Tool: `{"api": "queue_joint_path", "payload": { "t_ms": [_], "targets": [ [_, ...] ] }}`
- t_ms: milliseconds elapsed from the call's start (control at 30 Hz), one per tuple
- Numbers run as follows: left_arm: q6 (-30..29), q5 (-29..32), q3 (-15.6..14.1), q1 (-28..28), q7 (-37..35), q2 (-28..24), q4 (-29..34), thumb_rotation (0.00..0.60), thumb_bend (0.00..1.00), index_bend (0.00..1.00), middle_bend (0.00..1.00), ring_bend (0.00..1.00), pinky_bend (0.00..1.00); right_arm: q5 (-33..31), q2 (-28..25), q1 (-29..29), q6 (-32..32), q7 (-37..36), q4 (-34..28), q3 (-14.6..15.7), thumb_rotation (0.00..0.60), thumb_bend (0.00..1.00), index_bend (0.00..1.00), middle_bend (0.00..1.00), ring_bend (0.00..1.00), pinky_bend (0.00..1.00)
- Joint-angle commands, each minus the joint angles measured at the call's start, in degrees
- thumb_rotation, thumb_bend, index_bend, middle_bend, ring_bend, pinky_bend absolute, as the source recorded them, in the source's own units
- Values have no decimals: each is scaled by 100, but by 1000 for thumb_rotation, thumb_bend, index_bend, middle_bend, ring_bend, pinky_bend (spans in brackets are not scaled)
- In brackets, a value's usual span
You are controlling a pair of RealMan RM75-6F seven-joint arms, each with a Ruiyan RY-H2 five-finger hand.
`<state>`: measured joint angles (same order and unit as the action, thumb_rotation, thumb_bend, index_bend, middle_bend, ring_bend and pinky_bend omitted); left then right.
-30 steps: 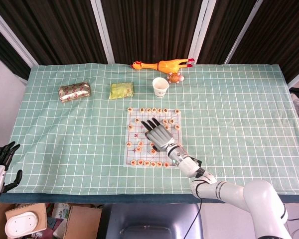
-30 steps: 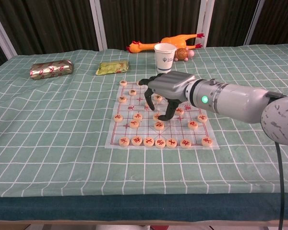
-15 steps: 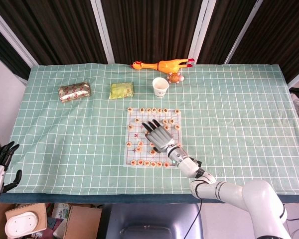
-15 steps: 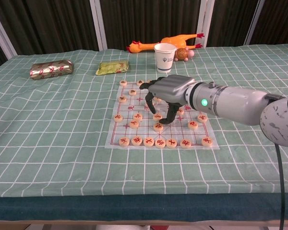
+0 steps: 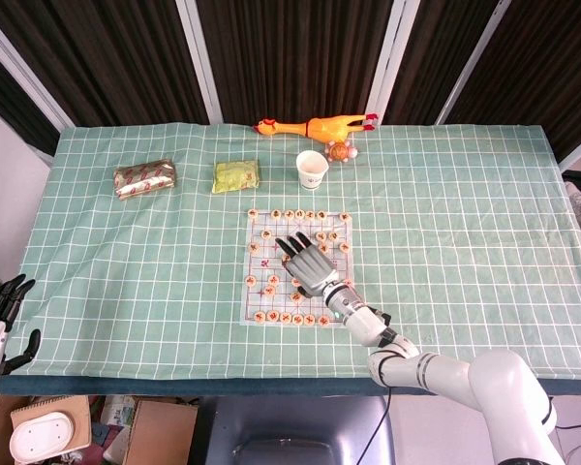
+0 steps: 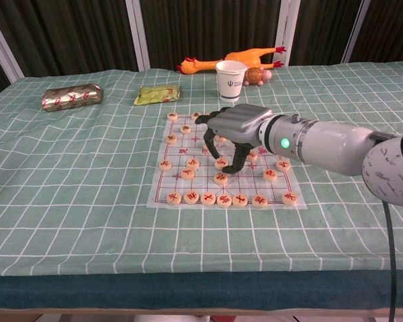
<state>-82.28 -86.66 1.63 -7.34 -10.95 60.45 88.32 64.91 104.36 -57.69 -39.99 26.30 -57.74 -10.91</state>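
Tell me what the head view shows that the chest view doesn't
Only the head view shows the left hand, off the table's left edge, holding nothing, and the boxes on the floor. Only the chest view shows the right hand from the side, fingers curled down over the board, a fingertip by one chess piece. Both show the chess board, paper cup, rubber chicken, green packet and foil packet.

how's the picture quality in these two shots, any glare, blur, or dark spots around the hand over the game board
Head view: even, bright light, no glare; the right hand is sharp, but the markings on the game pieces are too small to read. Chest view: sharp too, with a soft shadow under the hand on the game board, and a lit green dot glowing on the wrist. The backdrop is dark in both.
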Motion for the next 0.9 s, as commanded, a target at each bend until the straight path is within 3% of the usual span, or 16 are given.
{"api": "queue_joint_path", "payload": {
  "t_ms": [33,300,333,533,900],
  "targets": [
    [14,7,2,-6,7,3,0,600,490,0,0,0,75,2,-45,22,-72,-60,-73,-35,600,446,681,62,0,0],
    [29,23,2,-7,31,5,13,600,489,0,0,0,75,-115,-33,28,-262,-319,-25,-287,600,446,684,82,0,0],
    [73,41,5,-27,52,12,8,600,489,0,0,0,75,-275,75,-69,-277,-447,195,-531,600,446,686,86,0,0],
    [217,162,39,-82,109,25,1,600,490,0,0,0,75,-545,571,-461,-44,-589,1091,-845,600,446,688,89,0,0],
    [301,274,75,-106,122,18,4,600,490,0,0,0,75,-546,951,-726,358,-748,1945,-814,600,448,690,91,0,0]
  ]
}}
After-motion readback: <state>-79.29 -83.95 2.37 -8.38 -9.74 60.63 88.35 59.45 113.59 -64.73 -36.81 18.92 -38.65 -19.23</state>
